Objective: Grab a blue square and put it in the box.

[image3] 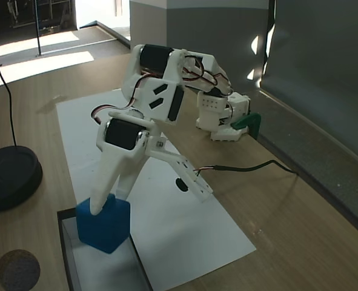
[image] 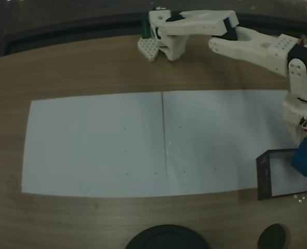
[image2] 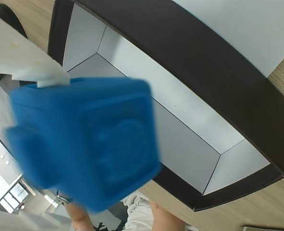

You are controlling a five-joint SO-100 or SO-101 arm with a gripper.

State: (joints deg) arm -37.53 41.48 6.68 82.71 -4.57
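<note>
In a fixed view from above, the white arm reaches out to the right edge of the table, and the gripper (image: 305,136) hangs over the box (image: 263,176), the shallow black-walled tray at the near right. The blue cube (image: 305,157) sits in its opening grasp, tilted, over the tray's far wall and pale floor. It looks lifted rather than resting. Risk here: the cube hangs close to that far rim, so the release could land it on the wall and tip it out onto the white paper sheet (image: 143,145).

Wrist view now: the blue cube (image2: 86,144) looms large and blurred, a white finger (image2: 21,55) pressed along its upper left. Beyond it lies the box (image2: 190,62), its open floor straight below and to the right. The blur hints at motion, I'd judge; a swinging cube may bounce on landing.

The other fixed view: the gripper (image3: 109,203) is opening around the blue cube (image3: 103,224), one finger down its top face, above the box (image3: 66,242) near its corner. The loosening hold looks shallow, on the cube's upper part only, so it could slip or twist loose before it is centred. A round black base (image3: 9,176) stands well to the left.
</note>
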